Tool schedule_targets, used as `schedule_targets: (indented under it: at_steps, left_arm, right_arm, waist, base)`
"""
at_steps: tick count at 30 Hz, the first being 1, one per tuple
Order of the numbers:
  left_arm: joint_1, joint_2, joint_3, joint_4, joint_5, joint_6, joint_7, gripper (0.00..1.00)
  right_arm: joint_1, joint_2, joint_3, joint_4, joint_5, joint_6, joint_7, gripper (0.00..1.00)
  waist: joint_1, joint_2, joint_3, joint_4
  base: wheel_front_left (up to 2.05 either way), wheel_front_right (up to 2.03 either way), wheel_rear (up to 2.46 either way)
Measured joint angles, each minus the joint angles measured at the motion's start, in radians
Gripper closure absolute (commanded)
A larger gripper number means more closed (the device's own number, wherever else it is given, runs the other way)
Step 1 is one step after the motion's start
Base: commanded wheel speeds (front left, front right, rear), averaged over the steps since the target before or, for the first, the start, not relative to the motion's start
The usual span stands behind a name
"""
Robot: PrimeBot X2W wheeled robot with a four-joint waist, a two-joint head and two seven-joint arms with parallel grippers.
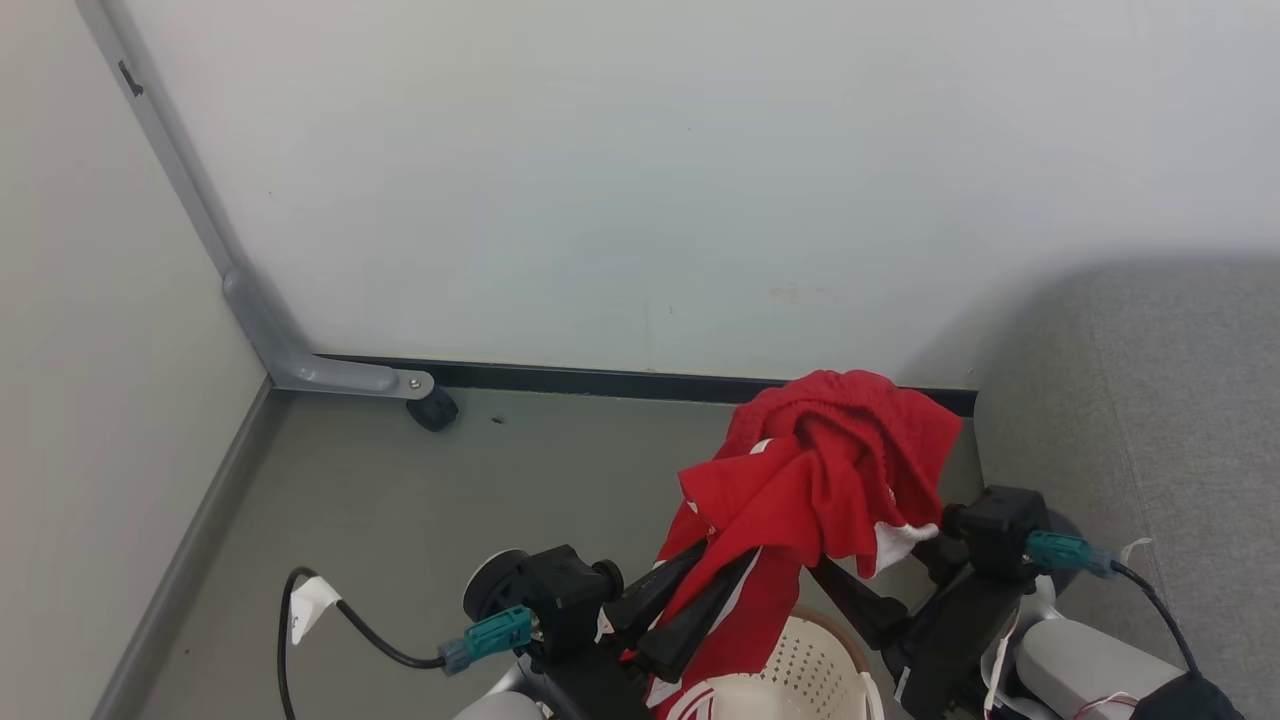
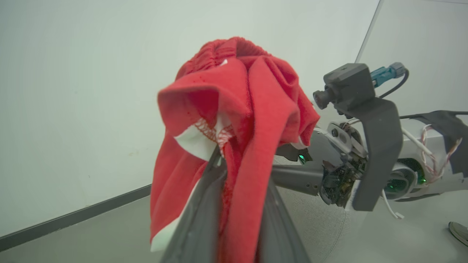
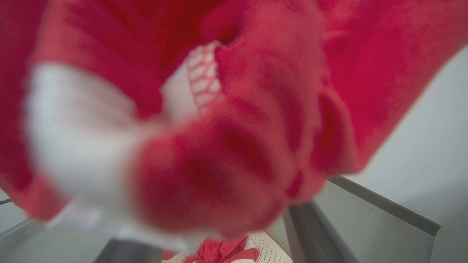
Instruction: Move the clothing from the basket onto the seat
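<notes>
The clothing [image 1: 830,470] is a bunched red garment with white trim and a gathered waistband, lifted above the basket [image 1: 800,660]. The left gripper [image 1: 700,590] has its fingers pinched narrow on a fold. The right gripper [image 1: 855,598] has its fingers spread wide, with cloth draped over them. More red cloth lies in the basket. The grey seat [image 1: 1150,400] is just to the right, and bare floor [image 1: 400,500] runs to the wall [image 1: 650,200].

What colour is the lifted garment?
The garment is red with white trim; left wrist view shows it best.
</notes>
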Motion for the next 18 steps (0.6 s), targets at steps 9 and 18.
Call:
schedule_targets:
  at_steps: [9, 18]
  left_arm:
    - [-0.002, 0.008, -0.007, 0.019, -0.037, 0.0, 0.0, 1.0]
    - [0.006, 0.021, 0.032, 0.079, -0.055, 0.0, 0.0, 1.0]
  right_arm:
    - [-0.022, 0.012, 0.033, -0.005, 0.043, 0.0, 0.0, 1.0]
    - [-0.013, 0.012, 0.019, -0.032, 0.093, 0.0, 0.0, 1.0]
  waist:
    - [0.0, 0.0, 0.002, 0.004]
    - [-0.0001, 0.0, -0.008, -0.016]
  base:
    - [0.0, 0.0, 0.0]
    - [0.0, 0.0, 0.0]
